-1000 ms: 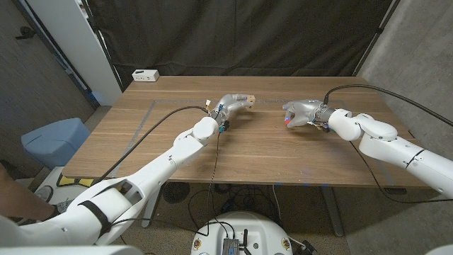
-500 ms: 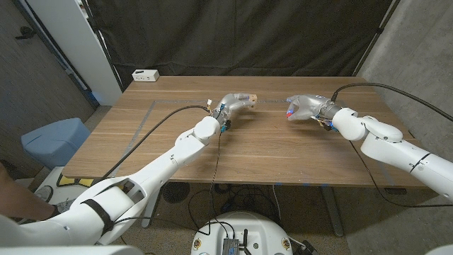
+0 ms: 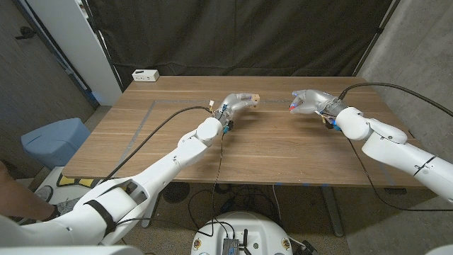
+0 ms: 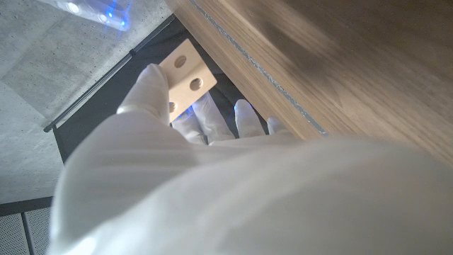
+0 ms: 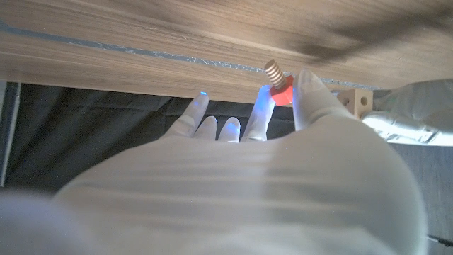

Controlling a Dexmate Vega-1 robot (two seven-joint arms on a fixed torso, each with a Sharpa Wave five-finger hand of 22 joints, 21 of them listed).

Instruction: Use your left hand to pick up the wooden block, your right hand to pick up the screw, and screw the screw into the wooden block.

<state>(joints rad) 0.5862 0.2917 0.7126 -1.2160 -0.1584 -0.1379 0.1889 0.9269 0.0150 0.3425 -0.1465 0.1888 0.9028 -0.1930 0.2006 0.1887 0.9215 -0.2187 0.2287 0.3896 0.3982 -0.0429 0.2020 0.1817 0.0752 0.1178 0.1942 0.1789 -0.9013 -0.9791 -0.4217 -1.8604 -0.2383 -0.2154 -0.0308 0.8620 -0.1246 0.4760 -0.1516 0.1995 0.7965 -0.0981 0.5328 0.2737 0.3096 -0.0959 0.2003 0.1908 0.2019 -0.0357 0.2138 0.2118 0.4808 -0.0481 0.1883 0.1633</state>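
Note:
My left hand [image 3: 237,103] holds the pale wooden block [image 3: 253,98] above the table's far middle. In the left wrist view the block [image 4: 185,76] shows its holes beyond my fingers [image 4: 152,88]. My right hand [image 3: 309,102] is raised to the right of it, pinching the screw with the red head [image 3: 291,108]. In the right wrist view the screw [image 5: 277,83] sticks out with its thread bare, held between my fingers [image 5: 309,88], and the block [image 5: 354,100] shows beyond it. A gap separates screw and block.
A white power strip [image 3: 145,74] lies at the table's far left corner. A black curtain hangs behind the wooden table [image 3: 177,142]. A blue bin [image 3: 53,140] stands on the floor to the left. Cables trail along both arms.
My right hand has lifted with the screw. My left hand has risen a little with the block.

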